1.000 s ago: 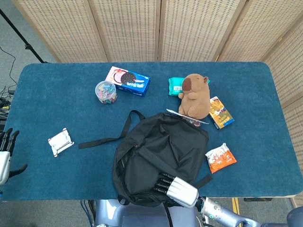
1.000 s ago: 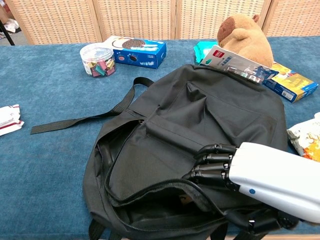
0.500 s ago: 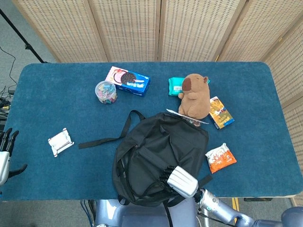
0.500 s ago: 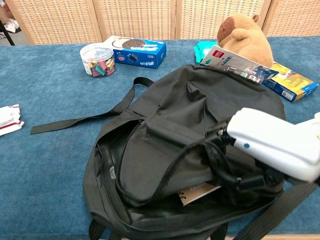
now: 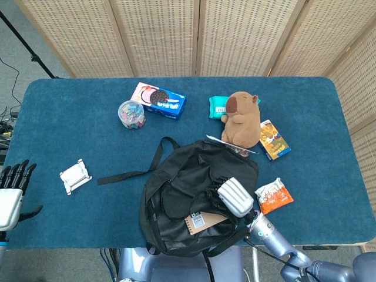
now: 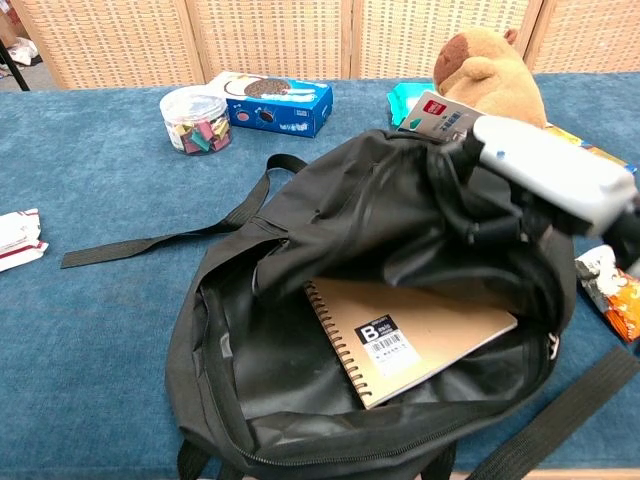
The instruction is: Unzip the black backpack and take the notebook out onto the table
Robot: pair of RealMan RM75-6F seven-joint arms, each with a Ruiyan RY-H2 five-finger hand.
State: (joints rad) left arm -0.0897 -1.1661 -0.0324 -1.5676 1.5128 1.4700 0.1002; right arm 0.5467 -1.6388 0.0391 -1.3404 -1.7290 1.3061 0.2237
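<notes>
The black backpack (image 5: pixel 176 200) (image 6: pixel 300 300) lies at the table's near edge with its main compartment wide open. Inside lies a brown spiral notebook (image 5: pixel 205 222) (image 6: pixel 410 335) with a barcode label. My right hand (image 5: pixel 234 197) (image 6: pixel 545 175) grips the backpack's front flap and holds it folded back toward the far side. My left hand (image 5: pixel 13 188) hovers off the table's near left corner, fingers spread, holding nothing.
A capybara plush (image 5: pixel 242 118), teal pack (image 5: pixel 218 107), cookie box (image 5: pixel 160 100), tub of clips (image 5: pixel 131 113), yellow box (image 5: pixel 274 140) and an orange snack bag (image 5: pixel 274 195) surround the backpack. A white packet (image 5: pixel 74 175) lies at the left. A strap (image 5: pixel 126 175) trails left.
My right hand has pulled the front flap up and back, away from me, opening the compartment and exposing the notebook. The left hand shifted slightly.
</notes>
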